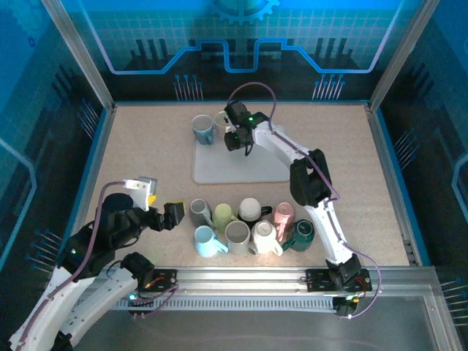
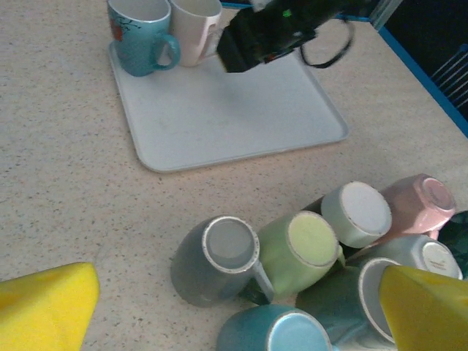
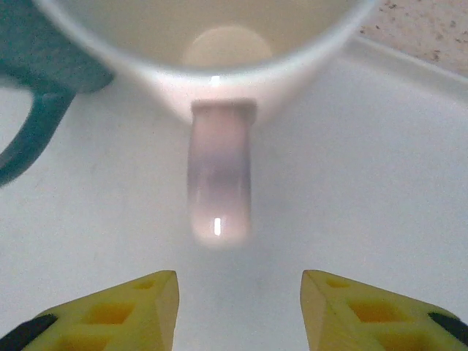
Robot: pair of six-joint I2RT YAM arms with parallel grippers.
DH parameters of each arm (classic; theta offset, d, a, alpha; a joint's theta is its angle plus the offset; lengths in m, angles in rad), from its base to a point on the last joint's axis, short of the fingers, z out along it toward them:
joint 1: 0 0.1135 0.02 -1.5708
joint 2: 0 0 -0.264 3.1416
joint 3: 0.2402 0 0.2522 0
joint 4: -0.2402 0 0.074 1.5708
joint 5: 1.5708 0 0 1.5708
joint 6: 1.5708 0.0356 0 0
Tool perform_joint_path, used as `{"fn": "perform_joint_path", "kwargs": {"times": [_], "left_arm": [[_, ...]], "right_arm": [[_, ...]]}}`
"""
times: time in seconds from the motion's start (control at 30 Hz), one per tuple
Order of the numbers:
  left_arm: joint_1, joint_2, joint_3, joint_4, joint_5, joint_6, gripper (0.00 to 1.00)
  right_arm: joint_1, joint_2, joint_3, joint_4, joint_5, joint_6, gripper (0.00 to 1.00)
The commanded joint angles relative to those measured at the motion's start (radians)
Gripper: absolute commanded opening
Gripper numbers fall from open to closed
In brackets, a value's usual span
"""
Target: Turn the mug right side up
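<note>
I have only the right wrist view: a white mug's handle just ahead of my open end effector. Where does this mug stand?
Observer: The white mug stands upright in the far left corner of the tray, beside an upright blue mug.
Operator: What waits for turning?
Observer: A cluster of mugs near the arm bases, several of them base-up.
Operator: And the other arm?
Observer: The left end effector is open and empty, just left of that cluster.
</note>
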Motion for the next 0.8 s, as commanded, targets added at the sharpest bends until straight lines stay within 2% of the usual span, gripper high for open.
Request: {"fn": "perform_joint_path", "kwargs": {"times": [0.0, 0.1, 0.2, 0.33, 0.43, 0.57, 0.77], "left_arm": [[-0.004, 0.050, 0.022, -0.025, -0.067, -0.049, 0.99], [-0.004, 0.091, 0.060, -0.031, -0.041, -0.102, 0.99], [-0.003, 0.152, 0.103, -0.061, -0.029, -0.247, 0.99], [-0.003, 0.276, 0.136, -0.169, -0.006, -0.477, 0.99], [-0.004, 0.373, 0.154, -0.244, -0.019, -0.586, 0.99], [-0.004, 0.501, 0.191, -0.284, -0.023, -0.659, 0.99], [-0.004, 0.685, 0.234, -0.220, 0.026, -0.675, 0.99]], "right_arm": [[-0.003, -0.233, -0.122, 0.168, -0.030, 0.010, 0.59], [0.008, -0.343, -0.226, 0.209, -0.039, 0.023, 0.63], [0.029, -0.449, -0.343, 0.243, 0.009, 0.060, 0.63], [0.079, -0.643, -0.587, 0.323, 0.062, 0.155, 0.62], [0.129, -0.776, -0.755, 0.376, 0.136, 0.197, 0.62], [0.177, -0.895, -0.865, 0.341, 0.205, 0.226, 0.62], [0.240, -1.089, -1.064, 0.353, 0.239, 0.222, 0.62]]}}
